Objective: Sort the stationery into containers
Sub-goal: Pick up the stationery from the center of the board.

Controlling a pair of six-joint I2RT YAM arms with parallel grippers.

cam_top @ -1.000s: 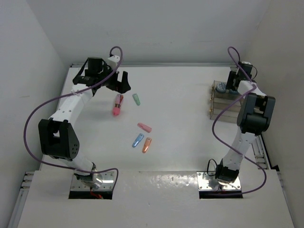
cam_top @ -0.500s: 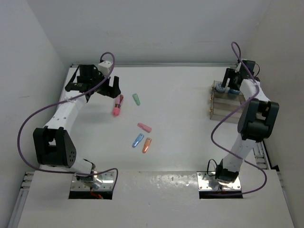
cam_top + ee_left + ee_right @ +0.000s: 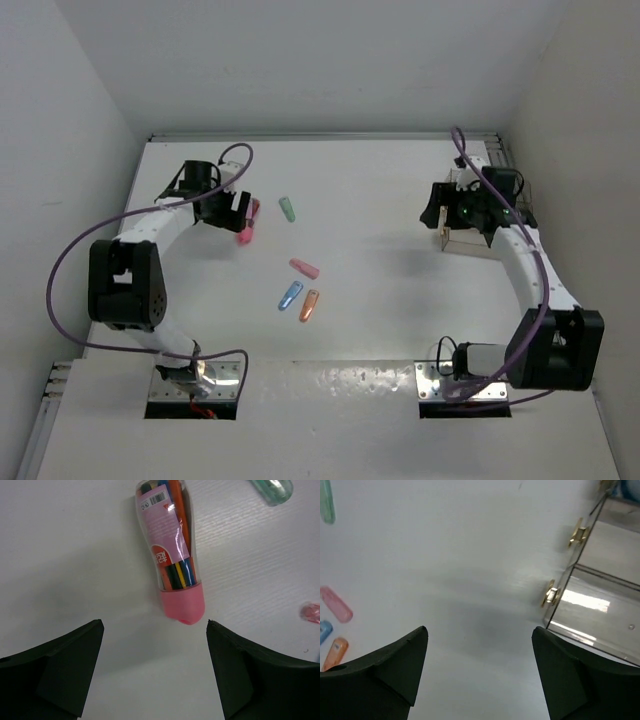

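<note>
- Our left fingers point(image 3: 65, 670) stand wide apart with nothing between them. They point down at the worktop point(image 3: 380, 250), just short of the capped end of the pink marker tube point(image 3: 172, 555), without touching it.
- The tube lies flat at the far left. It has a clear body with coloured sticks inside and a pink label.
- Past the tube to the right lies the green capsule point(image 3: 272, 490). The pink capsule point(image 3: 311, 612) shows at the edge of the left wrist view.
- Our left arm rises from its near-left base to a raised elbow. It then reaches far along the left side, the wrist bent right and downward.
- Our right fingers point(image 3: 375, 675) are also spread wide and hold nothing. They hang over bare worktop just left of the clear box point(image 3: 600, 600).
- The box sits at the far right. Its walls are transparent, and it has small gold fittings on its left side.
- In the middle of the worktop lie the pink capsule, the blue capsule point(image 3: 290, 295) and the orange capsule point(image 3: 309, 305). The blue and orange ones are side by side, nearer us.
- Our right arm swings out to an elbow at the near right. It then runs far along the right side, the wrist turned left over the box.
</note>
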